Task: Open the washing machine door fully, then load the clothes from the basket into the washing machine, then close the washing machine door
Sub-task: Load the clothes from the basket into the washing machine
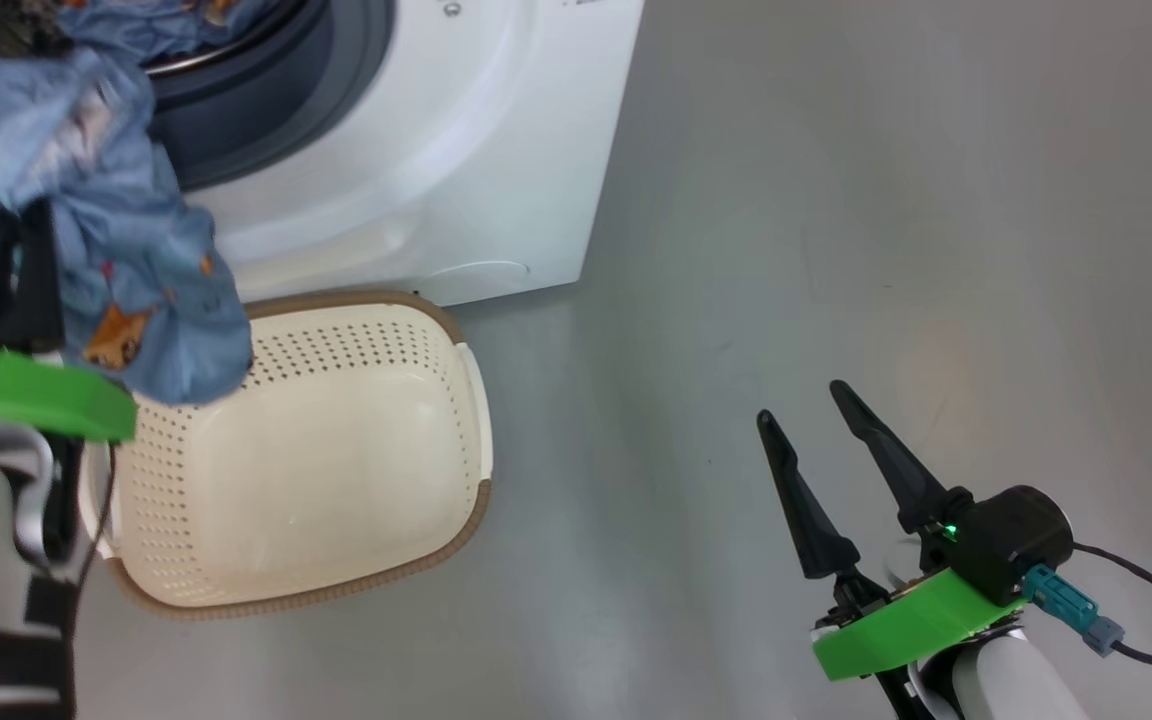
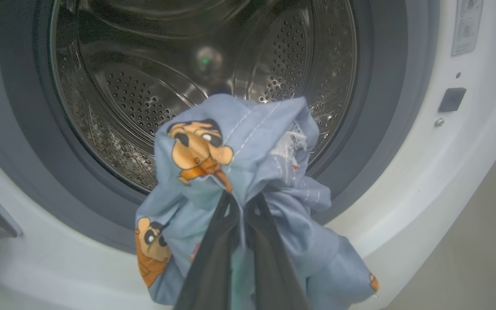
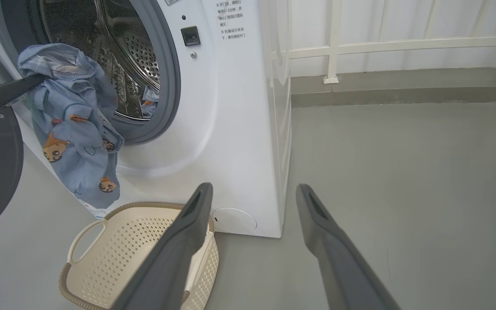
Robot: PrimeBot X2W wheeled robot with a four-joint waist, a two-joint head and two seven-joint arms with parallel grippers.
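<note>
one garment (image 2: 248,137) hangs from the left end effector (image 2: 240,200) before the drum (image 2: 144,94).

Right pincer (image 3: 253,187) gapes over the floor; left pincer (image 3: 37,80) holds the clothes (image 3: 75,129) at the washing machine (image 3: 230,129) mouth, perhaps another blue piece (image 3: 150,101) inside

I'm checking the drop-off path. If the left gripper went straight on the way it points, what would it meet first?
Holding the clothes, the left gripper aims into the open washing machine; the way looks free until the steel drum, though depth is unclear.
</note>
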